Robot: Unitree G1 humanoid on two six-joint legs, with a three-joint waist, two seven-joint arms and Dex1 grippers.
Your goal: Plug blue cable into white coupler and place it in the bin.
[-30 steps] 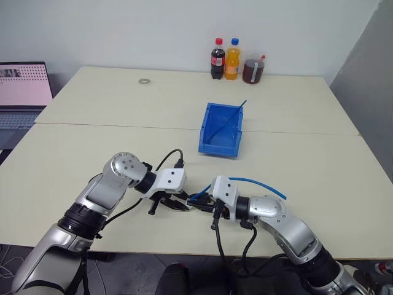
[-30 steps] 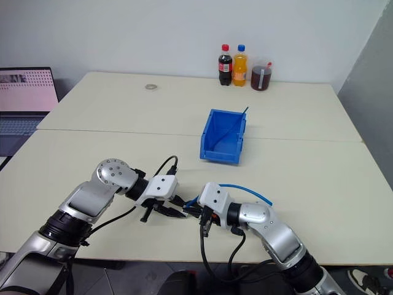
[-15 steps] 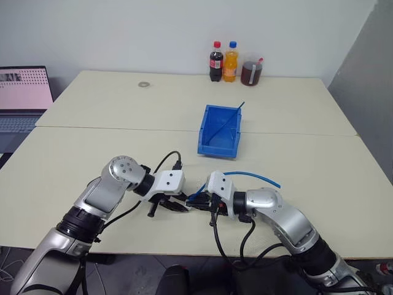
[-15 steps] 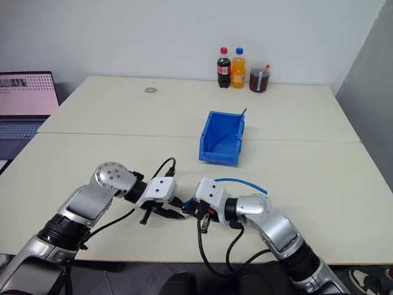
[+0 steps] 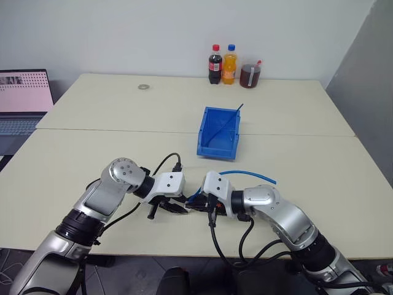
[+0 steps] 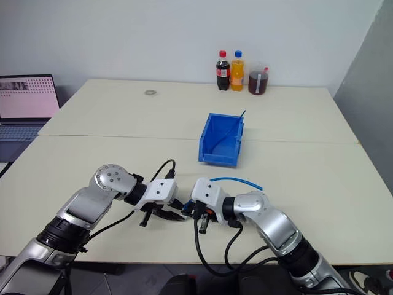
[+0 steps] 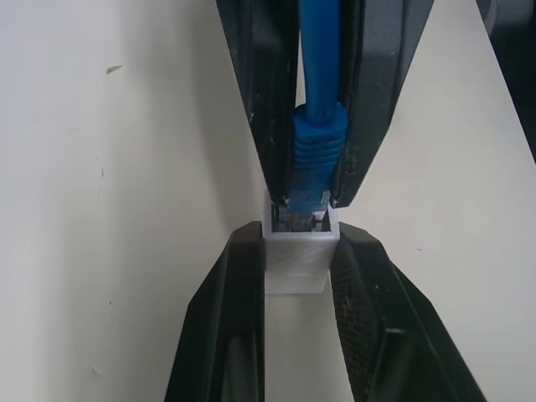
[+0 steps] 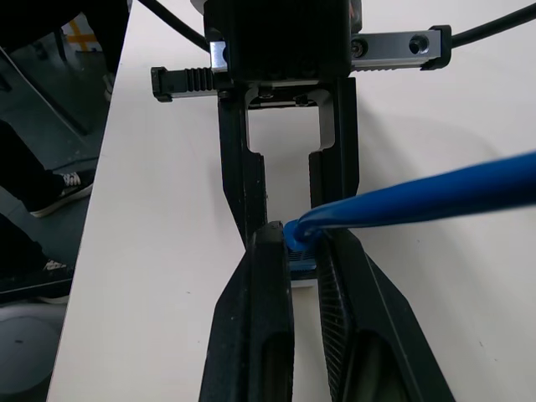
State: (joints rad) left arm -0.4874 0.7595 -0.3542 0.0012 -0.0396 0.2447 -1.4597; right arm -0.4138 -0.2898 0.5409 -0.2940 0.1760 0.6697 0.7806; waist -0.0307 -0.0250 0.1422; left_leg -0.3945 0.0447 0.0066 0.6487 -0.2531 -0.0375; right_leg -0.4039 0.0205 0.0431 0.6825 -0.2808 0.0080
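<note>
One bin (image 5: 218, 132) stands on the table (image 5: 319, 166); well nearer the robot than the bin, the left gripper (image 7: 297, 276) pinches one white coupler (image 7: 299, 261); the right gripper (image 8: 303, 251) clamps one blue cable (image 7: 316, 142), plug at the coupler's socket; three drinks (image 5: 232, 64) stand beyond the bin.

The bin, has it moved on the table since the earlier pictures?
No. The bin sits as before below the bottles; the whole picture shifted slightly.
</note>
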